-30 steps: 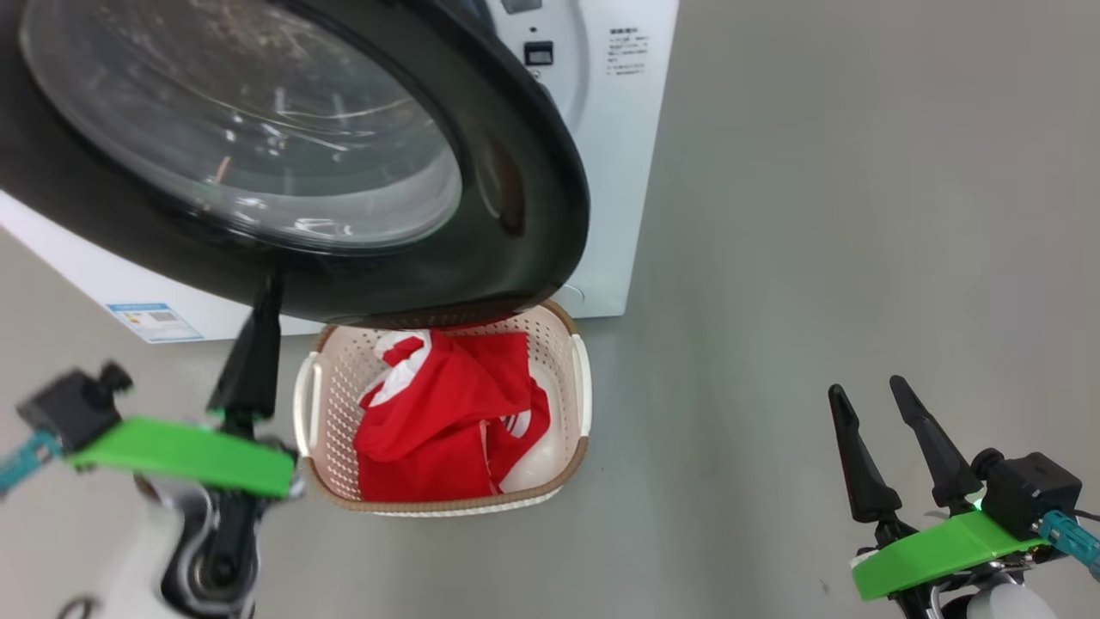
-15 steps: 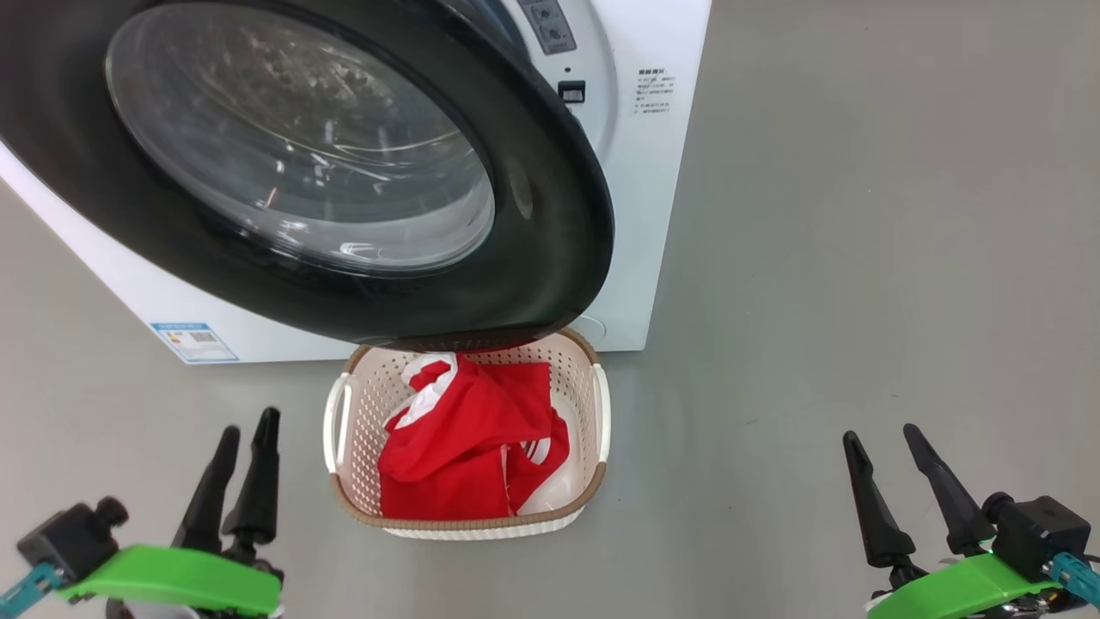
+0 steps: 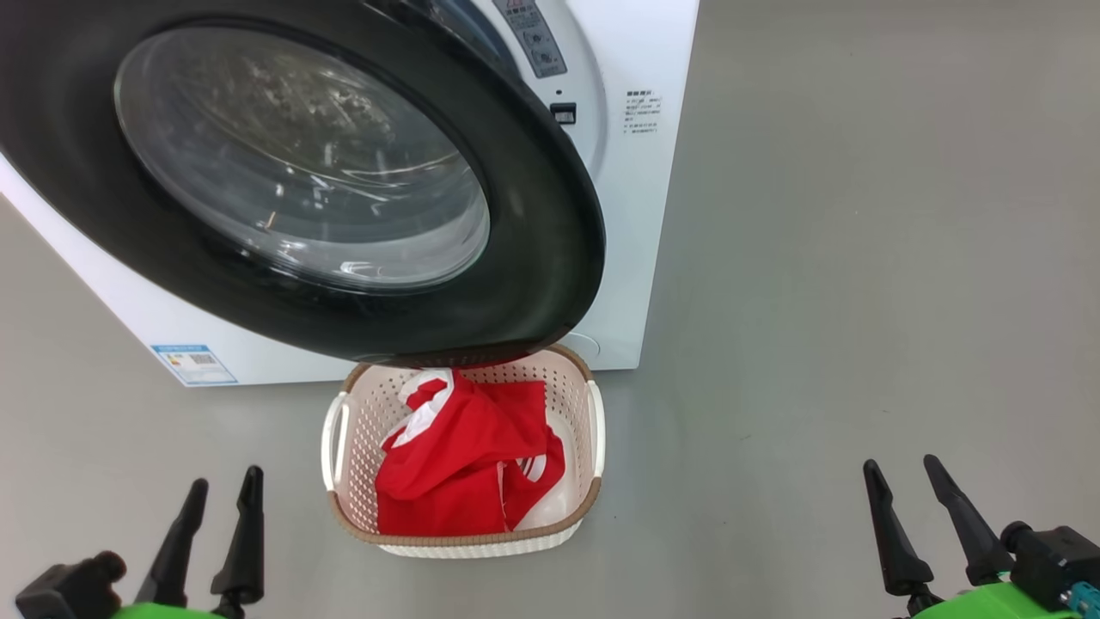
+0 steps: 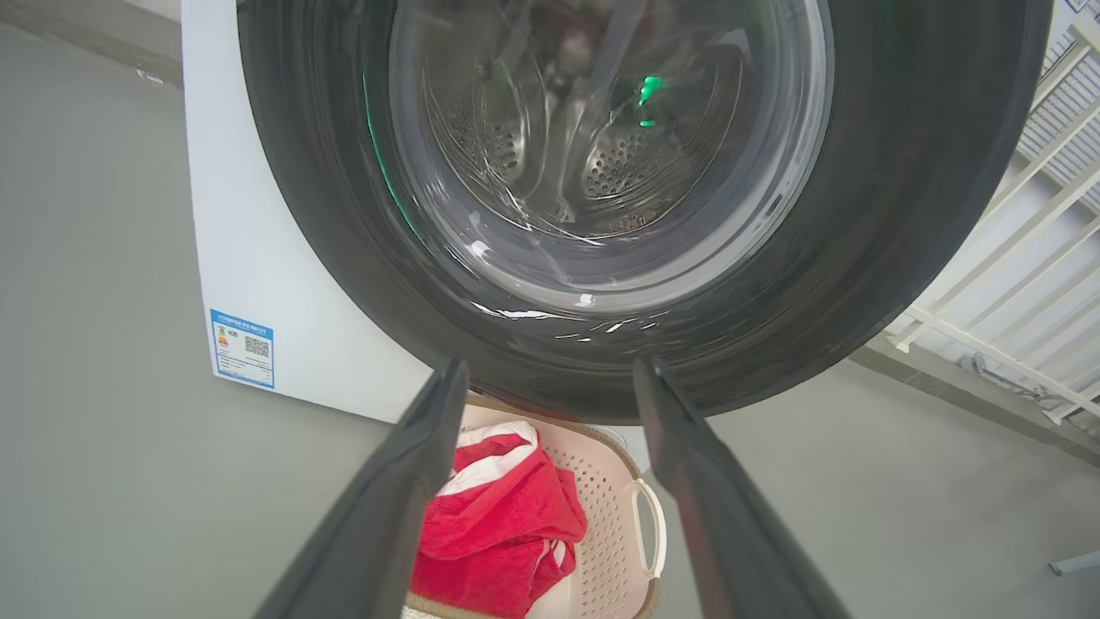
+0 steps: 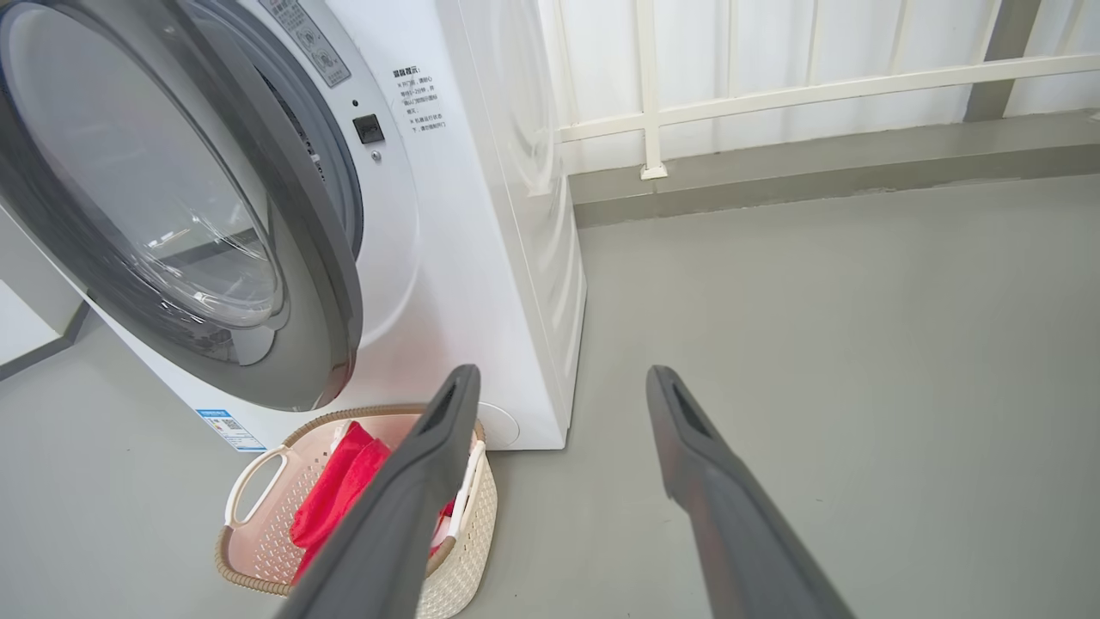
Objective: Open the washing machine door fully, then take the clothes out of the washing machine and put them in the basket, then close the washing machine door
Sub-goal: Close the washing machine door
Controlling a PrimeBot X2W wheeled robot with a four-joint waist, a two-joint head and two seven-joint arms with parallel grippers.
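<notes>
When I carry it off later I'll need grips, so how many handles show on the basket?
2. On the basket, one white handle is on its left side in the head view, the other on its right. The red clothes cover neither.

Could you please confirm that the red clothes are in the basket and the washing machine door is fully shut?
Not quite: the washing machine door is ajar, standing off the front of the washing machine, as the right wrist view shows. The clothes are indeed in the basket.

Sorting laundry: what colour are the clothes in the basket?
The clothes are red with white trim, clearest in head view.
</notes>
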